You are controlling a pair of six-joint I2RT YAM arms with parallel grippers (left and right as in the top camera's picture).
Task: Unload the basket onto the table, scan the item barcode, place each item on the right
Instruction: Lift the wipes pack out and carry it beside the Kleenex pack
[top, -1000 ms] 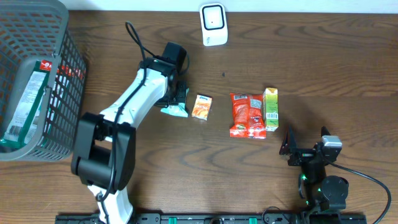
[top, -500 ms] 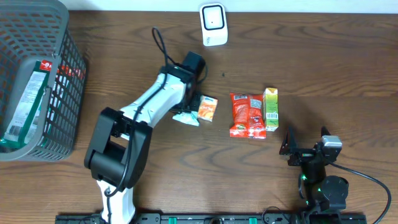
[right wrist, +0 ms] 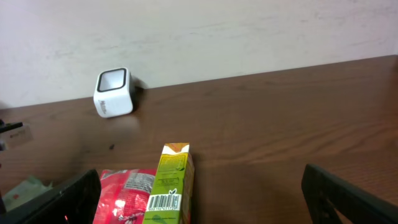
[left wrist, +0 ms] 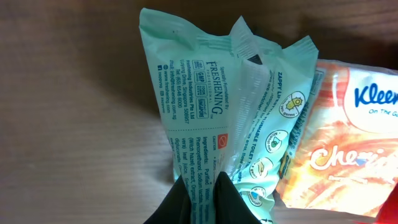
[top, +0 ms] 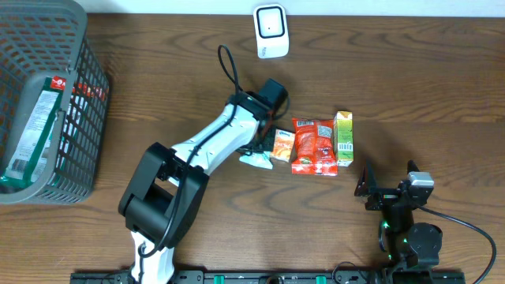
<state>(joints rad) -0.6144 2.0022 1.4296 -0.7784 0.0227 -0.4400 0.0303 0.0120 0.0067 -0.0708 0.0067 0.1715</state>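
Note:
My left gripper (left wrist: pixel 206 193) is shut on the bottom edge of a mint-green wipes pack (left wrist: pixel 230 112), whose printed back faces the camera. From overhead that pack (top: pixel 254 160) sits low over the table under the left gripper (top: pixel 264 150), touching an orange tissue pack (top: pixel 282 145). To the right lie a red snack bag (top: pixel 313 146) and a green carton (top: pixel 343 139). The white scanner (top: pixel 270 30) stands at the back edge. My right gripper (top: pixel 389 183) rests open near the front; in its wrist view the carton (right wrist: pixel 171 186) shows a barcode.
A grey wire basket (top: pixel 75 118) with a packet inside fills the far left. The orange tissue pack (left wrist: pixel 348 143) presses against the wipes. The red bag (right wrist: pixel 124 193) and scanner (right wrist: pixel 113 92) lie ahead of the right gripper (right wrist: pixel 200 180).
The left arm has swung right with the wipes pack. The orange tissue pack has shifted right with it, up against the red bag. The right arm has stayed still.

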